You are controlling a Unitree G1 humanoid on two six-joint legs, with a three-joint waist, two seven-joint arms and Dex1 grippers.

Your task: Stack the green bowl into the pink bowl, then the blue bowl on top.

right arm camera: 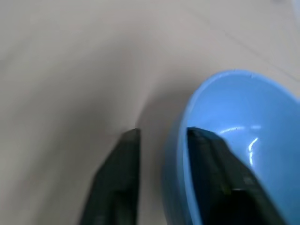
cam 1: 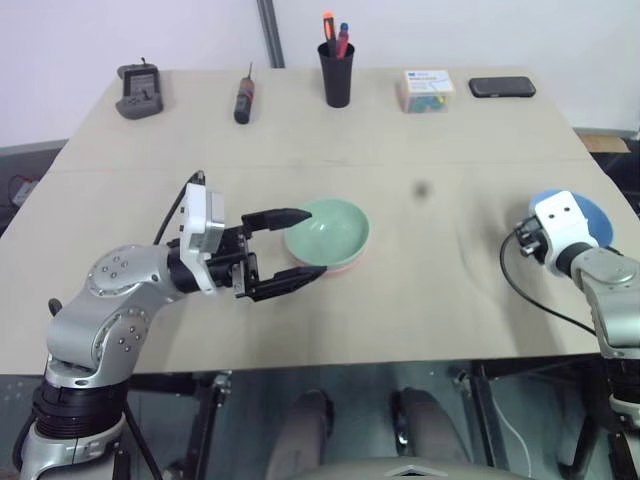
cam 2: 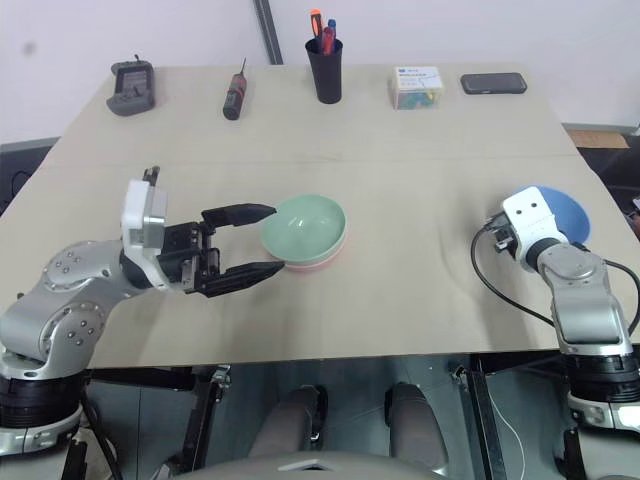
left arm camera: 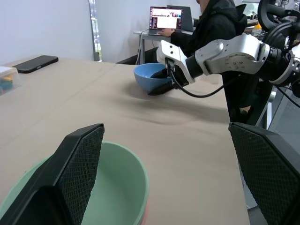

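While the small round pale mint-green plastic bowl [cam 1: 327, 232] sits mouth-up, nested in the small salmon-pink plastic bowl [cam 1: 345, 265], of which just a thin rim peeks out beneath it, the left gripper [cam 1: 297, 243] lies level on its side just beside the pair, its two black fingers spread wide and holding nothing, one fingertip over the green bowl's near rim and the other in the air, clear of the stack. In the left wrist view the fingers' inner faces show a fine cross-hatched grip texture, and the green bowl's smooth curved wall is cut off by the frame's edge. Well apart from that gripper, near the light wooden table's [cam 1: 420, 300] far right edge, the small round sky-blue plastic bowl [right arm camera: 239, 136] stands upright with its mouth up, round and so without any long axis. The right gripper [right arm camera: 161, 133] is closing on the blue bowl's wall, one black finger inside the glossy bowl and the other outside; from the head cameras the white wrist housing hides most of the bowl and the fingertips themselves. Beyond both grippers, along the table's back edge, stand a black cup of pens [cam 1: 337, 72], a dark phone [cam 1: 502, 87] and a small clear box [cam 1: 428, 90]. A person in dark clothing [left arm camera: 211, 26] sits at a laptop [left arm camera: 165, 19] behind the blue bowl.
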